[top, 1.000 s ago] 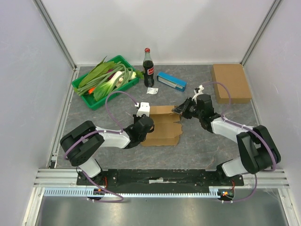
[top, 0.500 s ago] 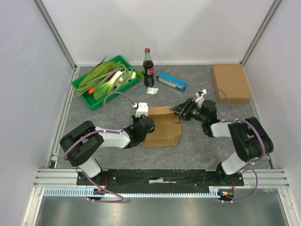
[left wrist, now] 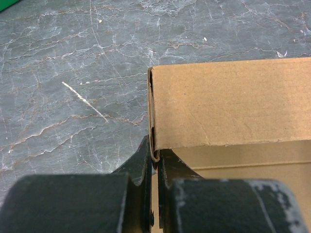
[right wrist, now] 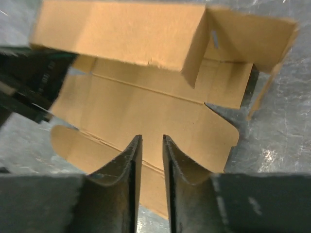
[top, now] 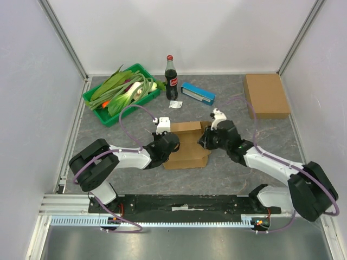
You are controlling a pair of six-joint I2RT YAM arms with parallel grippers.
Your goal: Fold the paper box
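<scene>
Paper box (top: 188, 147) sits half-formed at mid-bench (top: 238, 173), its far wall raised. Left pincer (left wrist: 155, 159) is clamped on the corner edge of that wall. Right pincer (right wrist: 151, 141) hangs over the flat panel; I see its fingers narrowly parted, gripping nothing.

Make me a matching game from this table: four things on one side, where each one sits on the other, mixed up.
1 bottle
2 green tray
3 blue packet
4 paper box

A far left, holding vegetables
B middle, partly folded
C lying flat, right of the bottle
D standing upright at the back

Pairs: 1-D, 2-A, 3-C, 4-B
</scene>
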